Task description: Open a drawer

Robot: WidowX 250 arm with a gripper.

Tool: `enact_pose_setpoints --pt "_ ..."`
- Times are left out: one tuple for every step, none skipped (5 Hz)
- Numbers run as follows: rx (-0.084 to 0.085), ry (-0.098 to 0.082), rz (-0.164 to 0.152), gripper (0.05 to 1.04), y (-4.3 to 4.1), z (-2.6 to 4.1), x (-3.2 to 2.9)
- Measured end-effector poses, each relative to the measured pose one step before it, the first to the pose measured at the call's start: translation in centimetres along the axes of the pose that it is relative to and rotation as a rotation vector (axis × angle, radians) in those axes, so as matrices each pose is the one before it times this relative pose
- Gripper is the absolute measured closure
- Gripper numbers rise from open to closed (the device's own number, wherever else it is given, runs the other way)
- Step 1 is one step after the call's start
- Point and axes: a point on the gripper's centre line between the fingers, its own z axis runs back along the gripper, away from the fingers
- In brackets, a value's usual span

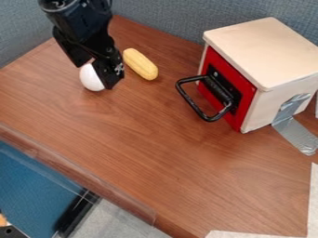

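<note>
Drawer [249, 101]: red front, upper right of view, set in a pale box [267, 53] that looks wooden. Drawer looks shut, red front about even with the box's front edges. Front faces left and toward the camera, flat, bright red. 1 black mounting plate [218, 80] on it, with 1 black handle [191, 103] jutting out over the desk [155, 153]. Handle is a rounded loop, open in the middle. Box top is plain, light tan, corners slightly rounded; the sides are paler. Silver tape [298, 135] runs from the box's side down onto the desk, wrinkled, shiny.

Gripper [95, 77]: black, upper left of view, pointing down, well apart from the handle. Its 2 fingers are open, with 1 white egg-shaped object [90, 81] partly visible between and behind them; can't tell if they touch it. 1 yellow toy corn cob [140, 64] lies just right of the gripper, between it and the drawer, slanted. Desk is brown wood grain. Blue-gray fabric partitions [171, 16] behind. Pale sheet [314, 200] at the lower right.
</note>
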Motion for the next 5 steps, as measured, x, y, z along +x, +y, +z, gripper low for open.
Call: enact_pose_setpoints --pt "-0.0046 0.0166 0.0226 0.084 -0.156 -0.362 -0.307" --pt "-0.0012 0.0236 0.1699 0.084 -2.482 -1.734 0.910" --pt "0.0286 -0.0300 0.1193 0.084 -1.972 -1.188 1.639" --pt "0.0162 -0.0405 0.1462 0.084 -1.294 -1.037 1.300" --pt "0.0403 -0.0380 0.1950 0.084 -0.529 -1.201 1.352"
